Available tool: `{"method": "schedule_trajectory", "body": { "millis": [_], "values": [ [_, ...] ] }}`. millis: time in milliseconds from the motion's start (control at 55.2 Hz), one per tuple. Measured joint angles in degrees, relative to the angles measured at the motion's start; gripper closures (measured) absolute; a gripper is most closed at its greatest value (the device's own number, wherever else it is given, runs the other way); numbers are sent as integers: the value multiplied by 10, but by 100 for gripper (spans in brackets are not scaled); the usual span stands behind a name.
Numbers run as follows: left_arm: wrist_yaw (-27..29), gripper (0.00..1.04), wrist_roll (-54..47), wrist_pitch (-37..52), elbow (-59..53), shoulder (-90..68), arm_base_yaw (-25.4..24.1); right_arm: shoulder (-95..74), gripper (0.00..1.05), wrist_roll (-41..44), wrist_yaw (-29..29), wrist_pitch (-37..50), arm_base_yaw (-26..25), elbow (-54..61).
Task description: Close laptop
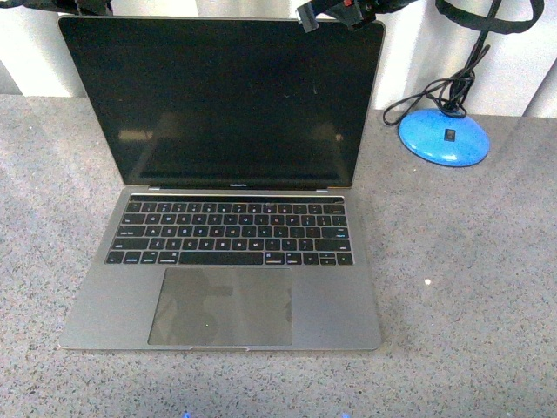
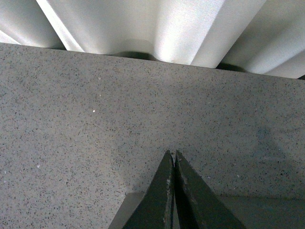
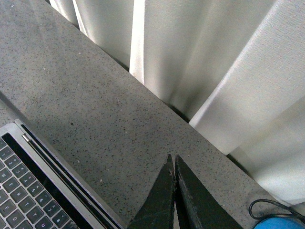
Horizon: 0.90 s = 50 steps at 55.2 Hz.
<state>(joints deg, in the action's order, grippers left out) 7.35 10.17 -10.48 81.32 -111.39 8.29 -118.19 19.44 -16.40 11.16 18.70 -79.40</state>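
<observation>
The laptop (image 1: 222,226) stands open, screen dark, while left pincer (image 2: 172,157) and right pincer (image 3: 172,161) both seem pressed closed.

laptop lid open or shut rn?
Open. On the laptop, the black screen stands raised behind the keyboard; keyboard and trackpad lie fully exposed.

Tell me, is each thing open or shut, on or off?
laptop: open, lid up, screen black.
left gripper: shut, holding nothing, over the bare tabletop.
right gripper: shut, holding nothing, near the laptop's back corner.
blue base: standing on the tabletop, black cable looped beside it.
</observation>
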Motion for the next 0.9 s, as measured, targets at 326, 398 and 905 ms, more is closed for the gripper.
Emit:
{"method": "schedule_trajectory", "body": {
  "millis": [326, 398, 905],
  "values": [
    [1, 101, 5, 11, -21, 13, 2, 8, 104, -4, 0, 8, 1, 18],
    [2, 101, 5, 12, -30, 19, 3, 16, 104, -4, 0, 10, 3, 30],
    [5, 101, 8, 20, -73, 52, 16, 46, 104, -9, 5, 28, 10, 79]
  ]
}}
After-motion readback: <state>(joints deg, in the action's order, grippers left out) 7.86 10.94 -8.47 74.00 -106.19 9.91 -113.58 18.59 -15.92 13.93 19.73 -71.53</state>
